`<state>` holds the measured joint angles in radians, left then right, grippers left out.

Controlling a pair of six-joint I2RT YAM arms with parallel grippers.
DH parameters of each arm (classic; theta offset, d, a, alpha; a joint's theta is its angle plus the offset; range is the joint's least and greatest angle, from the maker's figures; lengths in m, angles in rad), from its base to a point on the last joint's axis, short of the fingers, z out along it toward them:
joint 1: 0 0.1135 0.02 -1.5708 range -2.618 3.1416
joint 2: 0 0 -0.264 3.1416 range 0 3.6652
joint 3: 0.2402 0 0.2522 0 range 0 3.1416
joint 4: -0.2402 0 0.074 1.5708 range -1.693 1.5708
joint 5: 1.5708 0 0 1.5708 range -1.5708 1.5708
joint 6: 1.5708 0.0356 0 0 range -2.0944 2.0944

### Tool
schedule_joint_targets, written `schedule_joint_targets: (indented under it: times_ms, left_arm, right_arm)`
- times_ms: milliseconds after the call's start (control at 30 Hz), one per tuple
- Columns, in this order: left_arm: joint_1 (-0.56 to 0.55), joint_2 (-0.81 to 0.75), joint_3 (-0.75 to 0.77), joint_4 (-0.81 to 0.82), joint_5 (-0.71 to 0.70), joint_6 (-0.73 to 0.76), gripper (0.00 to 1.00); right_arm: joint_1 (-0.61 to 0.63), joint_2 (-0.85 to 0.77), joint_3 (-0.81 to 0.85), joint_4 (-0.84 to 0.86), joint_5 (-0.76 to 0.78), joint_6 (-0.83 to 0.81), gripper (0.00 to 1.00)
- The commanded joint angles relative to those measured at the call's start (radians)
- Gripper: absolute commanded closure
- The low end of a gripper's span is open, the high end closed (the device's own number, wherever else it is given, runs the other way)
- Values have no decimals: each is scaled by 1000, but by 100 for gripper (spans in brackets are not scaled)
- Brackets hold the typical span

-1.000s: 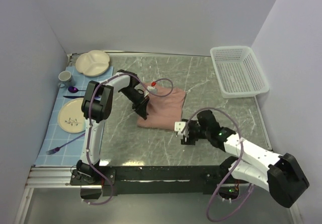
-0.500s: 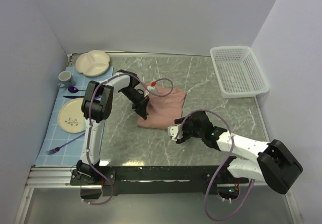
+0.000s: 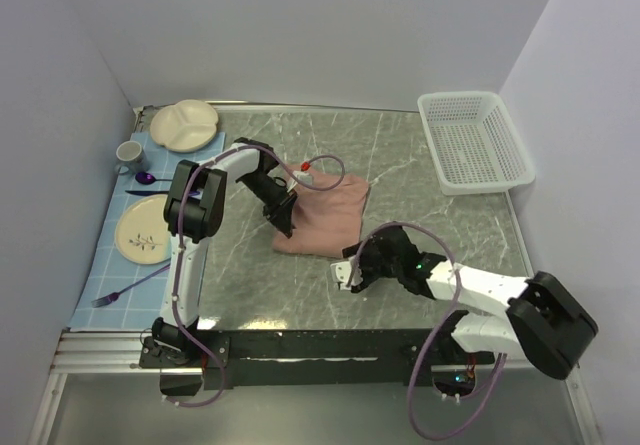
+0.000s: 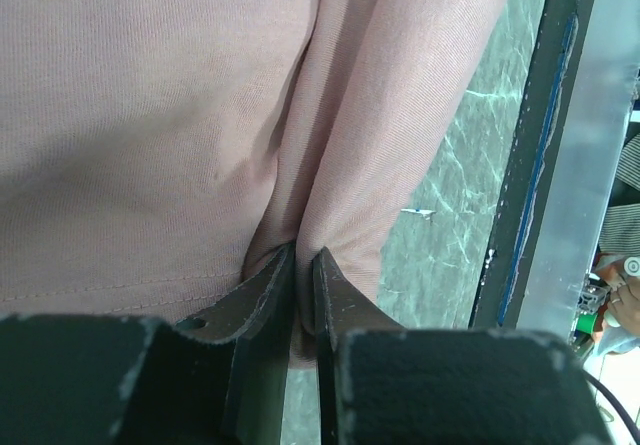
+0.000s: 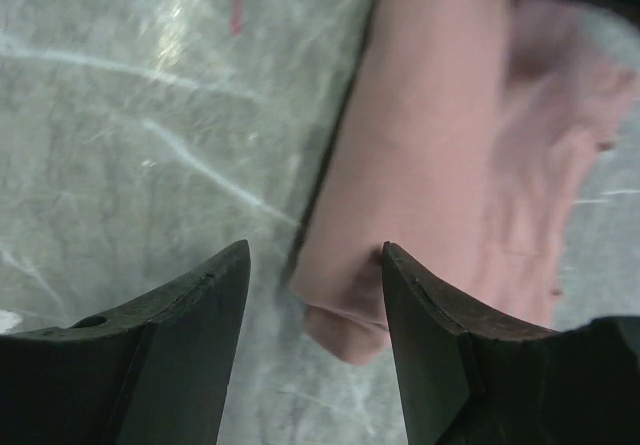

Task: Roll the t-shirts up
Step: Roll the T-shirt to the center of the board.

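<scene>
The dusty-pink t-shirt (image 3: 325,210) lies folded on the grey marble table, plain side up. My left gripper (image 3: 285,227) sits at the shirt's near-left corner, shut on a pinched fold of the t-shirt (image 4: 150,115); the cloth runs up between the two fingers (image 4: 305,265). My right gripper (image 3: 346,271) is low over the table at the shirt's near edge and stands open. In the right wrist view the t-shirt's (image 5: 440,145) rounded corner lies between the jaws (image 5: 315,265), with the right finger (image 5: 425,315) against the cloth and the left finger over bare table.
A white basket (image 3: 475,143) stands at the back right. On a blue mat at the left are a divided plate (image 3: 184,125), a cup (image 3: 129,153), a purple spoon (image 3: 146,178), a patterned plate (image 3: 141,229) and a fork (image 3: 130,285).
My right gripper has slid left along the table to the shirt's near edge, its jaws narrowing a little. The left gripper and the shirt have stayed put.
</scene>
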<state>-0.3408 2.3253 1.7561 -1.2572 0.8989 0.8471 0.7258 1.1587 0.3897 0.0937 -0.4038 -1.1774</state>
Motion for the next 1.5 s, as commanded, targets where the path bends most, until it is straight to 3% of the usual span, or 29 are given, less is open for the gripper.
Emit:
schedule_joint_targets:
  times_ms: [0, 233, 333, 433, 567, 600, 667, 800, 867, 933, 967, 1133, 1167, 1267, 1467]
  left_arm:
    - [8, 36, 20, 88, -84, 33, 81]
    - [8, 40, 19, 87, -86, 35, 80]
    - [9, 45, 20, 90, -92, 32, 78]
    - [14, 39, 22, 96, -100, 23, 75]
    - [63, -55, -33, 209, -109, -38, 68]
    - [80, -94, -58, 267, -114, -130, 65]
    - [146, -252, -156, 376, -94, -202, 53]
    - [160, -586, -328, 542, -161, -220, 46]
    - [128, -700, -491, 596, -228, -192, 37]
    - [54, -883, -626, 711, -273, -103, 37]
    - [28, -943, -771, 776, -320, -80, 37]
    - [-108, -1239, -1176, 1200, -449, 39, 32]
    - [-112, -1251, -1261, 1302, -456, 62, 32]
    - [-121, -1235, -1336, 1418, -477, 132, 33]
    - [-132, -1124, -1325, 1484, -446, 167, 35]
  right_arm:
    - [7, 104, 63, -14, 75, 4, 37]
    - [7, 208, 107, 66, 177, 62, 36]
    - [7, 265, 147, 22, 194, 61, 41]
    - [8, 314, 185, -26, 214, 67, 53]
    - [-6, 334, 209, -54, 201, 68, 85]
    - [-14, 326, 209, -58, 188, 65, 87]
    - [-16, 311, 222, -86, 157, 82, 89]
    - [-17, 305, 253, -124, 126, 113, 89]
    - [-16, 314, 278, -143, 114, 140, 89]
    - [-16, 326, 302, -164, 97, 154, 89]
    - [-16, 332, 307, -169, 102, 153, 89]
    - [-20, 343, 321, -184, 91, 147, 89]
    - [-20, 342, 321, -186, 91, 147, 89]
    - [-22, 345, 327, -189, 92, 156, 89]
    - [-20, 357, 342, -196, 99, 165, 89]
